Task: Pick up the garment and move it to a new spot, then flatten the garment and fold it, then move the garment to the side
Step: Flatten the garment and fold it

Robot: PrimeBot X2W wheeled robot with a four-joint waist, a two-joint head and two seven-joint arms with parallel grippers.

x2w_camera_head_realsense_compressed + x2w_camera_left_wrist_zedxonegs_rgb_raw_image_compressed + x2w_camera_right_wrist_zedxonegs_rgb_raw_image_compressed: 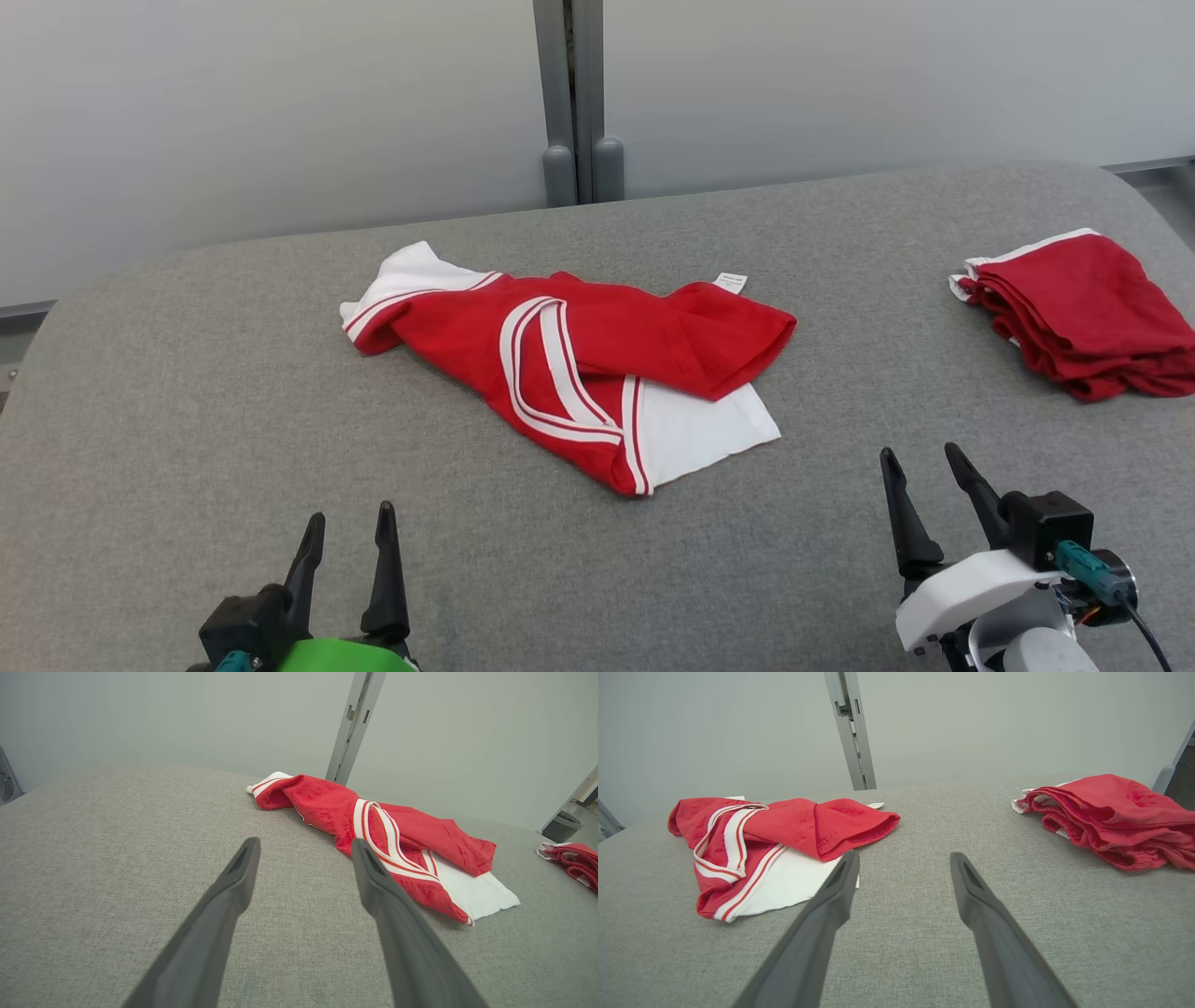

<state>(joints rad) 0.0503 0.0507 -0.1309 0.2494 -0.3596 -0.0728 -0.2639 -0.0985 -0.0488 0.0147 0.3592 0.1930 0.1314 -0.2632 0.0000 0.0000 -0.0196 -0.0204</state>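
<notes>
Grey woven cloth covered the work surface (pixel 187 392), whose far edge ran in a curve below a pale wall and a grey upright post (pixel 574 103). The left gripper (pixel 351 511) sat low at the near left, fingers pointing away from the robot and standing apart with nothing between them. The right gripper (pixel 920 450) sat at the near right, a little further forward, its fingers leaning slightly leftward; its jaws were likewise apart and empty. Neither touched cloth. The garment (pixel 579 364), red with white bands and a white panel, lay crumpled near the middle of the surface, nearer the far edge than the near one. One red flap was folded over the white panel, and a small white label (pixel 731 281) showed at its far side. Its nearest corner pointed toward the gap between the two grippers. Bare surface lay between the garment and each gripper, with a wide open stretch to the garment's left. A second stack of folded red cloth (pixel 1083 308) rested at the far right, close to the surface's right edge and well apart from the garment.
</notes>
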